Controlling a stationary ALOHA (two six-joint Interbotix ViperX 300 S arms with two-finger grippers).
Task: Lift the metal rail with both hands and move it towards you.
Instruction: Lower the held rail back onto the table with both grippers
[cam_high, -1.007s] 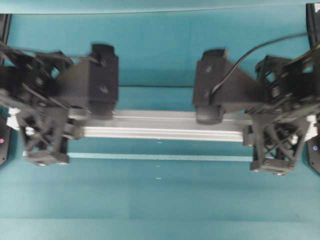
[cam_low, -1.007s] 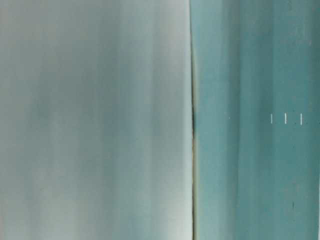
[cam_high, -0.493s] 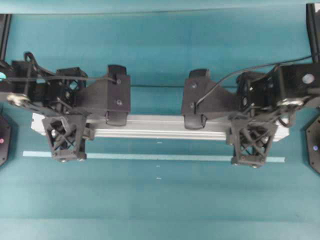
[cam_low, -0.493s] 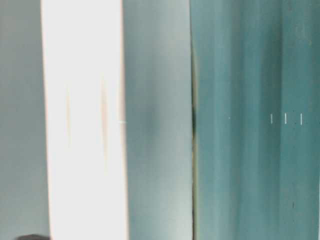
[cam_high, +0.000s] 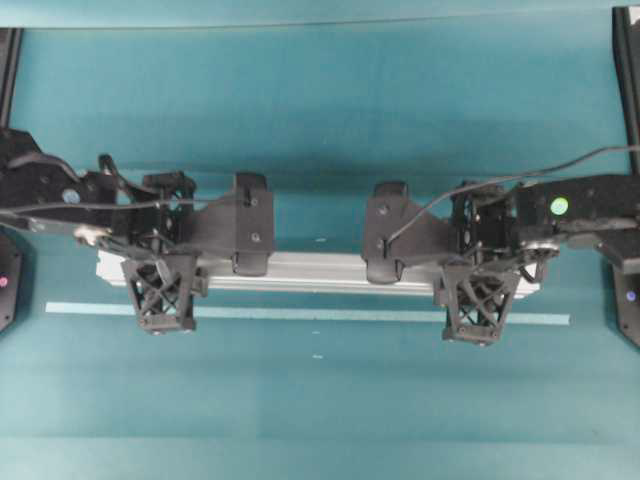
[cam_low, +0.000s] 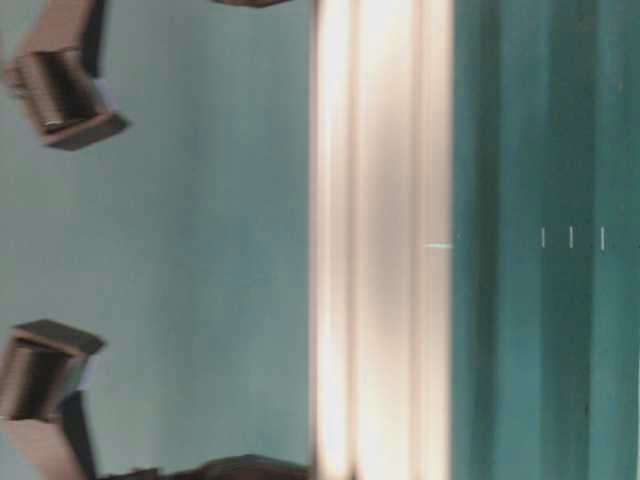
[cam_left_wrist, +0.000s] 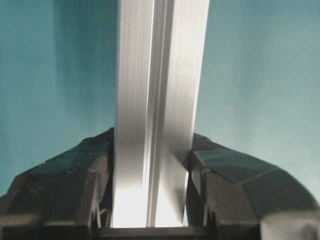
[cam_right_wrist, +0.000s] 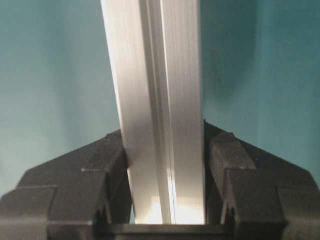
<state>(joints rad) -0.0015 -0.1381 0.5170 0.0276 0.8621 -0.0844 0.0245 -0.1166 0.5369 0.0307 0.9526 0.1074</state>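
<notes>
Surface (cam_high: 320, 100): teal, carrying a pale tape strip (cam_high: 320, 315) toward its near edge.
Metal rail (cam_high: 320, 272): lengthwise across mid-surface, just behind the strip; it is held clear of the surface.
Left gripper (cam_high: 163, 290): fingers (cam_left_wrist: 65, 190) closed against the rail's sides, near one end.
Right gripper (cam_high: 478, 300): fingers (cam_right_wrist: 260, 185) likewise clamped, near the other end.
Risk: uneven travel could tilt or twist the rail, likely slipping it through one grip.

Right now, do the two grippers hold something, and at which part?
Both hold the metal rail: the left gripper clamps near one end, the right gripper near the other.
</notes>
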